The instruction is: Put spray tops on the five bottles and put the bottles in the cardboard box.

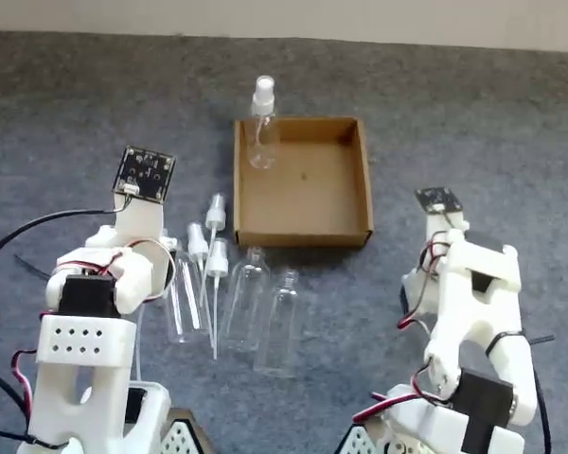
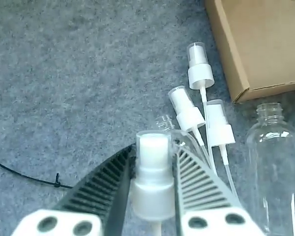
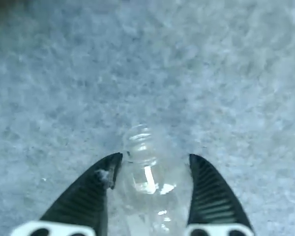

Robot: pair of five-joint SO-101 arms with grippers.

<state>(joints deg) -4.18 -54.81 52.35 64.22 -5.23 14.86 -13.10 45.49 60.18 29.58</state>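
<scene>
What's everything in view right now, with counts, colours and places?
cardboard box: one, brown, far middle of the carpet.
capped bottle: one, clear with white top, upright in the box's far left corner.
bare bottles: three, clear, lying in front of the box.
loose spray tops: three, white, lying by those bottles.
cable tie: one, black, on the carpet.
carpet: one, grey, under everything.
left gripper: one, black, shut on a fourth spray top, white.
right gripper: one, black, closing on a fourth bare bottle, clear.

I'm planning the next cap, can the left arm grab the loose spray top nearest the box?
Not yet: the left pincer is shut on another spray top. Otherwise the way to the loose spray top looks free.
</scene>
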